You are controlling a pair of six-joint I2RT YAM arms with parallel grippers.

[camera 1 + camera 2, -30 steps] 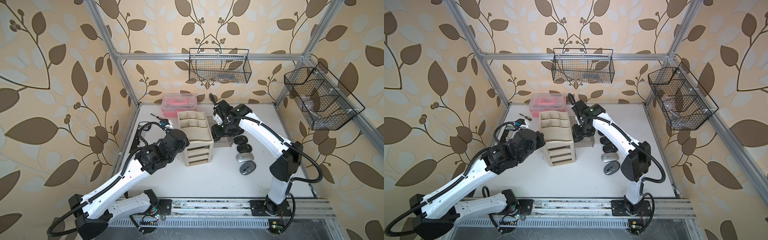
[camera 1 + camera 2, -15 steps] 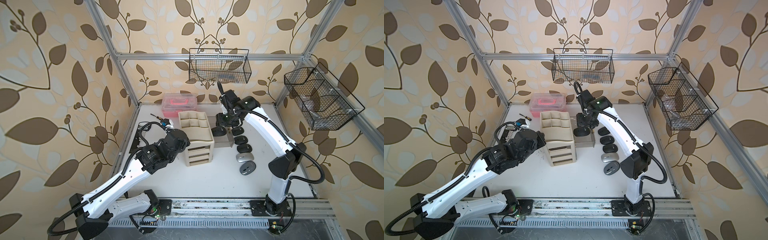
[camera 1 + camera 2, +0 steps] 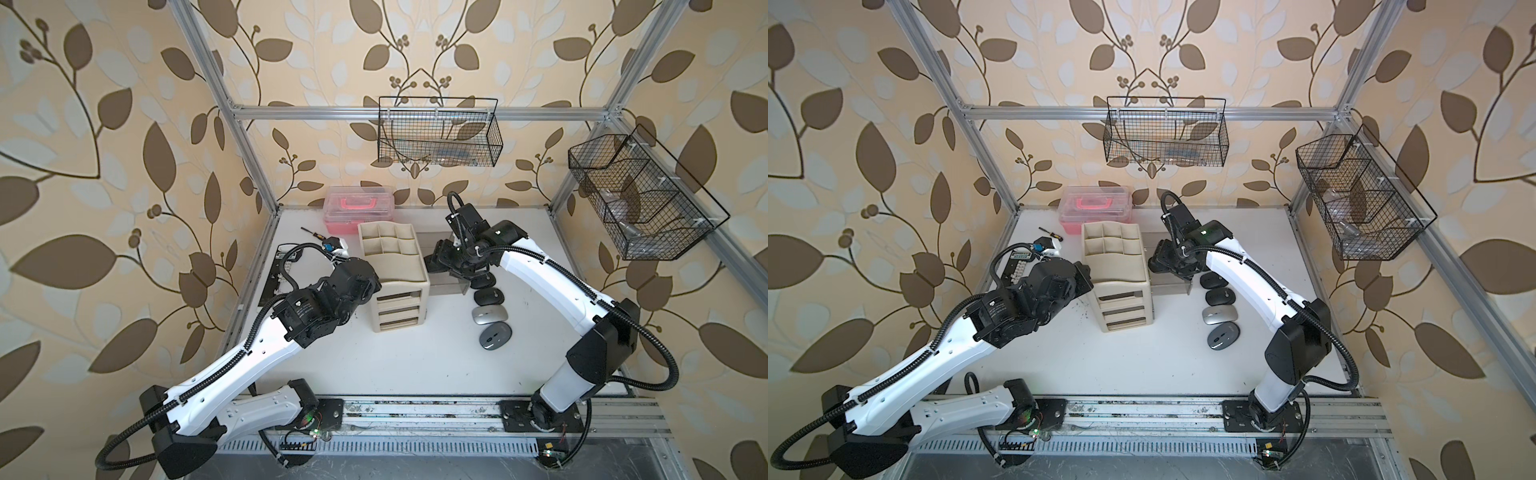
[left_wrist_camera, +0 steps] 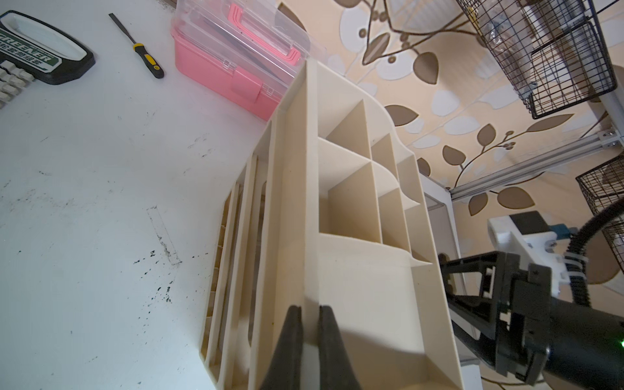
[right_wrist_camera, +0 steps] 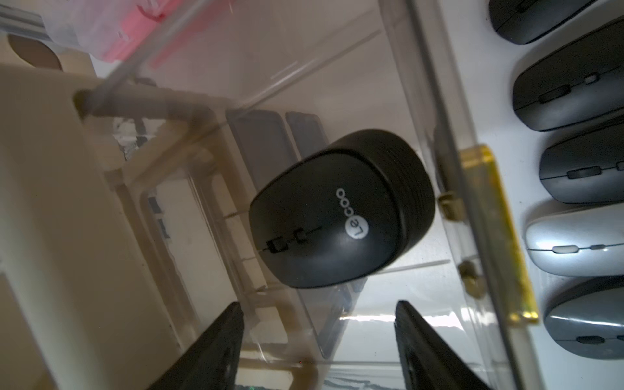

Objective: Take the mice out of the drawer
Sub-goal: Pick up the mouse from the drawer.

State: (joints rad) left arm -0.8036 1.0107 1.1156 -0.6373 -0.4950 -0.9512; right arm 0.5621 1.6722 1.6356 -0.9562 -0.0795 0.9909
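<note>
One black mouse (image 5: 341, 209) lies in the clear drawer (image 5: 439, 101), which is pulled out to the right of the beige organizer (image 3: 395, 266). My right gripper (image 5: 317, 304) hovers open just above this mouse, touching nothing; in both top views it (image 3: 436, 259) (image 3: 1160, 259) hangs over the drawer (image 3: 1173, 286). Several more mice stand in a row on the table beside the drawer: black ones (image 3: 489, 296) and silver-grey ones (image 3: 494, 336) (image 5: 574, 243). My left gripper (image 4: 309, 309) is shut on the organizer's top wall (image 4: 310, 202).
A pink toolbox (image 3: 358, 210) stands behind the organizer, with a screwdriver (image 3: 311, 232) and a black label maker (image 3: 286, 266) to the left. Black wire baskets hang on the back wall (image 3: 438, 133) and the right wall (image 3: 640, 199).
My right gripper pulled back toward the rear wall, uncovering the mouse in the drawer, then came down over the drawer again with its jaws wider. The left arm has not moved.
</note>
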